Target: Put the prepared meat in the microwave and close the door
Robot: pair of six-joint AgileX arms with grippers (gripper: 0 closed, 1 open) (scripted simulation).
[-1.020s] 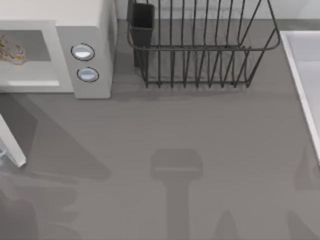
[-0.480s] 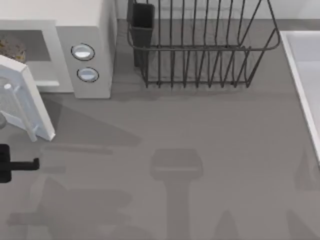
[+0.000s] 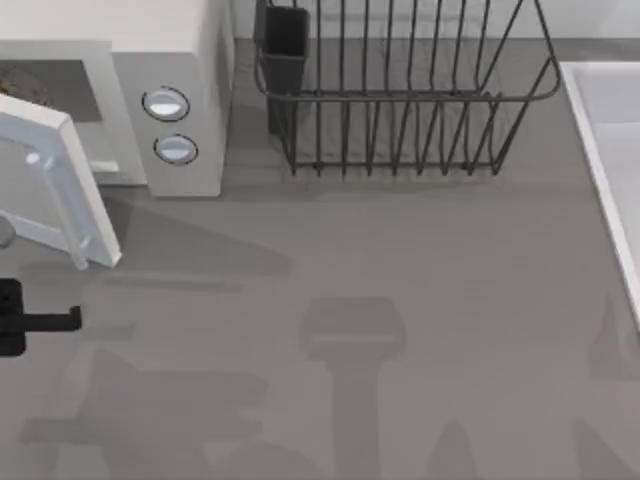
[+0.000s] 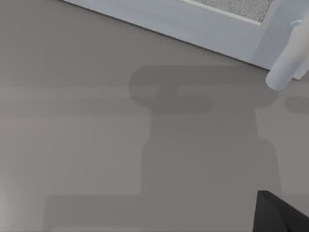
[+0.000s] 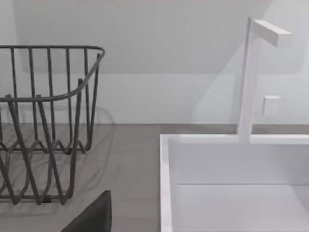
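1. Top view is showing the left gripper [image 3: 60, 320] hovering low over the desk [image 3: 400, 300] at the far left edge, with one dark prong reaching toward the right. I cannot tell whether it is spread or pressed together.
2. It is holding nothing that can be seen, and it is sitting just in front of the door [image 3: 60, 190], apart from it.
3. Left wrist view is looking down on the desk [image 4: 96, 145], with a dark corner of the left gripper [image 4: 280, 215] near the door's white frame [image 4: 193, 24] and its pale round handle [image 4: 289, 63].
4. The door is standing partly open, angling out from the front of the microwave [image 3: 190, 60] with its free edge pointing over the desk.
5. The prepared meat [image 3: 12, 85] is lying inside the grey cavity, peeking out behind the door's upper edge.
6. Two round knobs [image 3: 165, 103] are facing forward from the microwave's front panel, one just above the other.
7. A dark wire rack [image 3: 400, 100] is standing to the right of the microwave, with a dark cup [image 3: 285, 40] at its left end.
8. A white sink [image 3: 610, 150] is lying along the desk's right edge.
9. The right gripper [image 5: 91, 215] is idling in front of the wire rack [image 5: 43, 121] and the sink [image 5: 166, 183], whose white tap [image 5: 248, 82] is rising behind it; whether it is spread or pressed together, I cannot tell.
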